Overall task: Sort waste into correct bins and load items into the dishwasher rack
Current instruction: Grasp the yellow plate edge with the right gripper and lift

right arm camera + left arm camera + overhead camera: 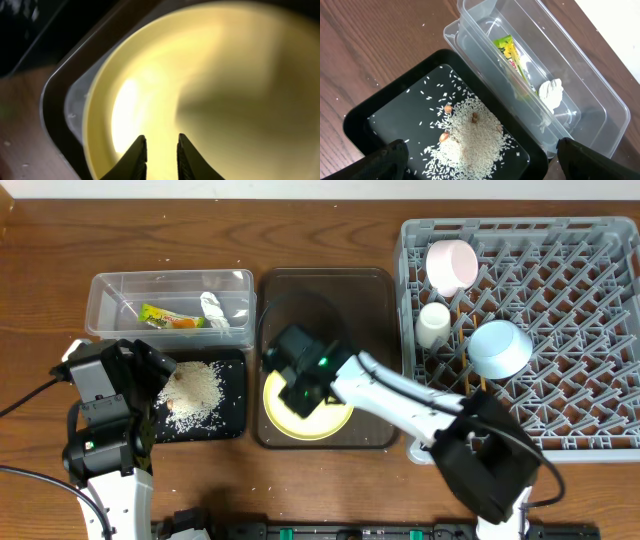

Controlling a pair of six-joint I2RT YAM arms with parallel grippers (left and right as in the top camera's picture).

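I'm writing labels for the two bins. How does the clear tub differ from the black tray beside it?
The clear tub is see-through, while the black tray is solid black. The clear tub has tall walls and the black tray is shallow. The clear tub holds a snack wrapper and a crumpled tissue, whereas the black tray holds a pile of rice. Both are rectangular, have a similar footprint and lie side by side.

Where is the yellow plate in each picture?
Overhead: the yellow plate sits low in the middle, in the brown tray, partly covered by the right arm.
Left wrist: not in it.
Right wrist: it fills most of the picture, beyond the right gripper.
Shared landmark: the brown tray's rim, beside the plate in overhead and right wrist.
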